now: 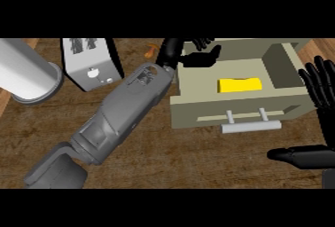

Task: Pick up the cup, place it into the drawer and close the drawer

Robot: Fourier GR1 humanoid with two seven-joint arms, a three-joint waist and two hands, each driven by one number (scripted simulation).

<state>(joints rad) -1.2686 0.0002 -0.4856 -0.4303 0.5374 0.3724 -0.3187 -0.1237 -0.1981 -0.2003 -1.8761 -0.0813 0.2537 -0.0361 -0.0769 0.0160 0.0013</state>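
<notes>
Below the left hand (200, 56), whose fingers (204, 43) are open above the drawer's back edge, a yellow object (240, 84), presumably the cup, lies in the open drawer (196, 98). Those fingers hold nothing. To their right, the right hand (321, 95) rests with fingers spread. The cup is probably light, rigid and smooth; grasp across its sides.

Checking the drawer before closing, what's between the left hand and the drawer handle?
In the head view, the yellow cup lies inside the open drawer, between the left hand and the handle.
</notes>
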